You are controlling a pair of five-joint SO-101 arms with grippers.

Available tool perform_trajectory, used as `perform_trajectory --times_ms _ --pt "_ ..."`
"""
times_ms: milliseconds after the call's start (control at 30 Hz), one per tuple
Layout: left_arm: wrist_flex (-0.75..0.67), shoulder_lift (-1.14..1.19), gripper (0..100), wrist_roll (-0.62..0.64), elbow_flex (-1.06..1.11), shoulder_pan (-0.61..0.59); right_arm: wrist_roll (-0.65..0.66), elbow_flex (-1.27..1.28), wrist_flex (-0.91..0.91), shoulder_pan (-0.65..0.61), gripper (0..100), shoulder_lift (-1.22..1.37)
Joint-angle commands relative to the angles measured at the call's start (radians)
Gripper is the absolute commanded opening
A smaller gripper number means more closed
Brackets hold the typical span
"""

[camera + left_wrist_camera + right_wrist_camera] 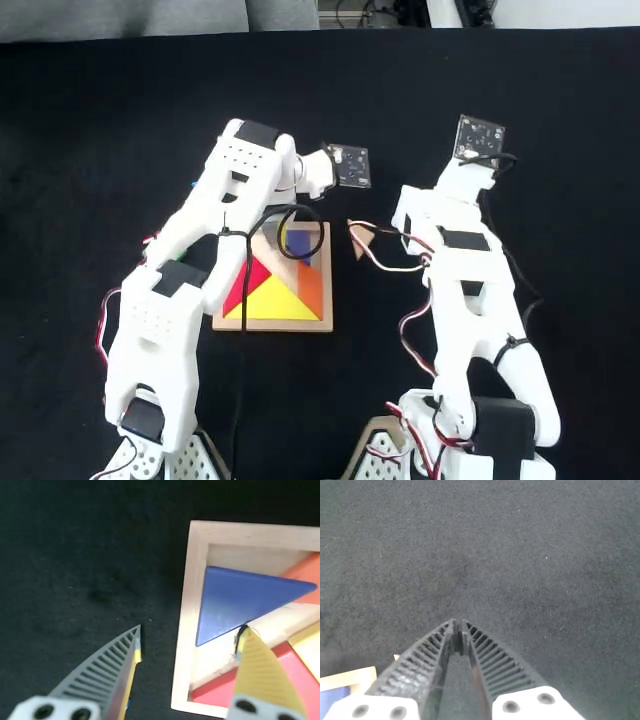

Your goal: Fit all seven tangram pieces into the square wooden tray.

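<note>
Left claw [190, 630], spread, hangs over the bench [75, 555], straddling the wall of the wooden tray [200, 530], one tip touching the blue triangle [240, 600] inside. Closing here could pinch that wall and drag the tray. Right claw [457, 632] is pressed together.

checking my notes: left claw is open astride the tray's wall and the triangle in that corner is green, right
Not quite: the left claw is open astride the wall of the tray, but the triangle in that corner is blue, not green. The left wrist view shows it.
</note>
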Motion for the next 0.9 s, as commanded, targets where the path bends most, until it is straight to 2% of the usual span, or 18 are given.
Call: perform_trajectory --times_ms 0,367,667,867 --pt "-0.006 -0.012 30 0.003 -0.054 0.013 0.009 -0.033 -0.006 -0.018 1.1 -0.038" --pt "-0.008 -0.012 30 0.046 -0.054 0.097 0.009 -0.033 -0.006 -0.018 1.1 -0.038" --pt "0.008 -0.023 30 0.054 -0.054 0.076 0.009 -0.033 -0.008 -0.015 1.1 -0.039" --pt "0.189 -0.068 30 0.054 -0.116 0.074 0.009 -0.033 -0.009 -0.017 1.1 -0.038"
